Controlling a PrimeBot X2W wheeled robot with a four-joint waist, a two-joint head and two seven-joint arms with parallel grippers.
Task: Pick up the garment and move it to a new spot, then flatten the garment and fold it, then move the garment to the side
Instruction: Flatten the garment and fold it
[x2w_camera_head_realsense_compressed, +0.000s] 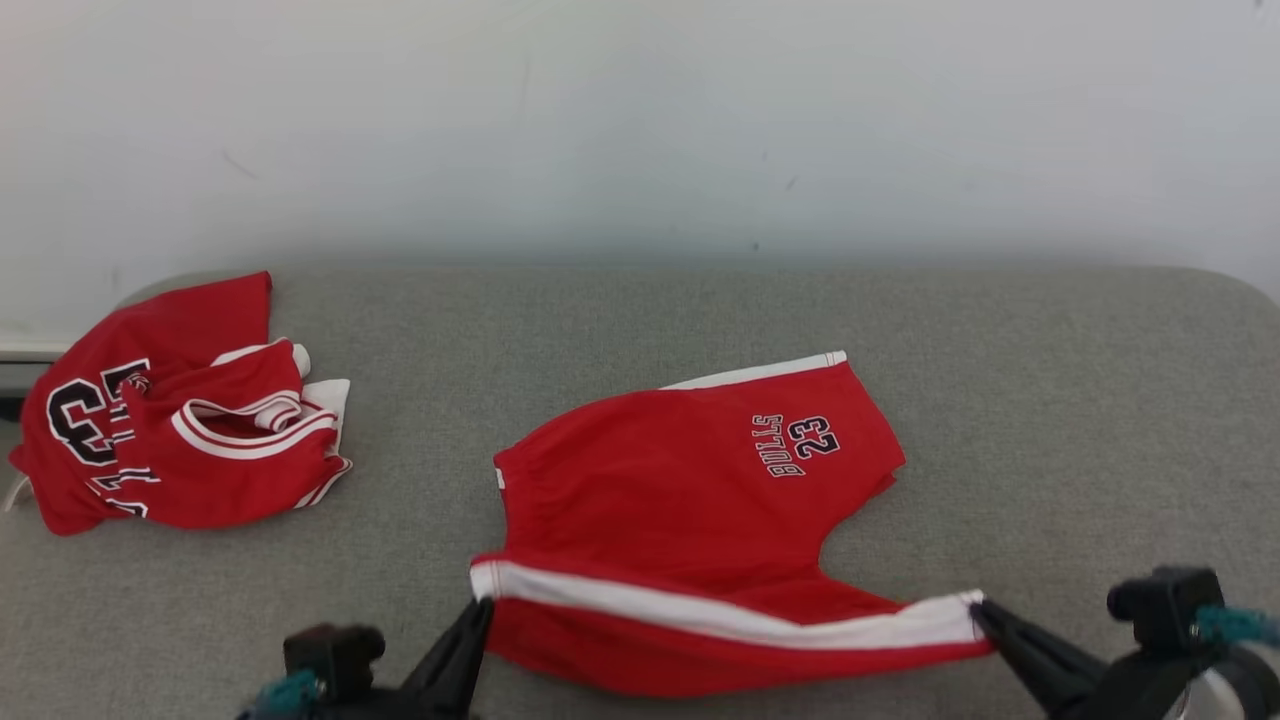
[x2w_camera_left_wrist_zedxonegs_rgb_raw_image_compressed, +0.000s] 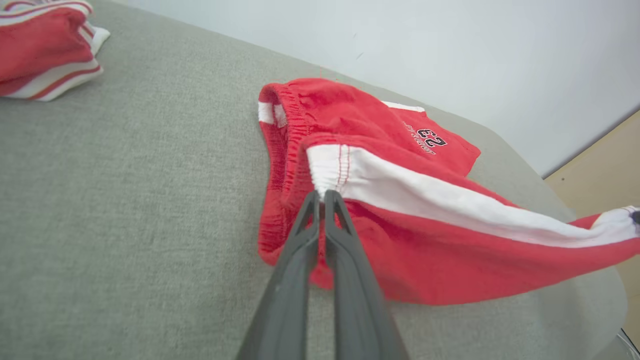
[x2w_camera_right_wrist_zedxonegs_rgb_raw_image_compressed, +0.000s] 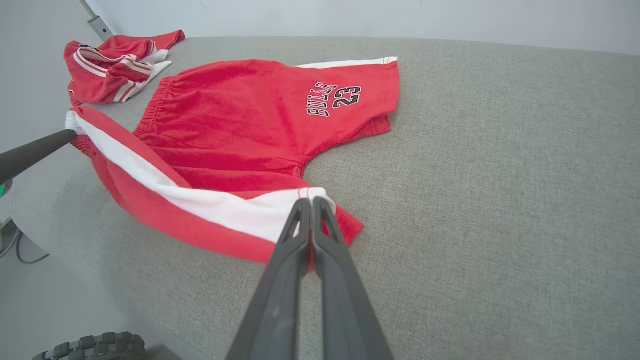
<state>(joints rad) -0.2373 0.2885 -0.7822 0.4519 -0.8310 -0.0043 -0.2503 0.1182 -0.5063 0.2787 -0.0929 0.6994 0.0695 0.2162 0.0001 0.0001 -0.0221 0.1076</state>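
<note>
Left gripper (x2w_camera_head_realsense_compressed: 483, 604) and right gripper (x2w_camera_head_realsense_compressed: 979, 606), both clamped shut, pinch the near corners of the shorts (x2w_camera_head_realsense_compressed: 690, 480) lying on the table (x2w_camera_head_realsense_compressed: 1050, 400); light, limp cloth should sag, so such corner grips suit it.

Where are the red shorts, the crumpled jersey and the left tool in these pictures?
red shorts (x2w_camera_head_realsense_compressed: 680, 480), head view, on the red front panel.
crumpled jersey (x2w_camera_head_realsense_compressed: 215, 495), head view, on its red lower folds.
left tool (x2w_camera_left_wrist_zedxonegs_rgb_raw_image_compressed: 322, 195), left wrist view, midway between its closed fingertips.
</note>
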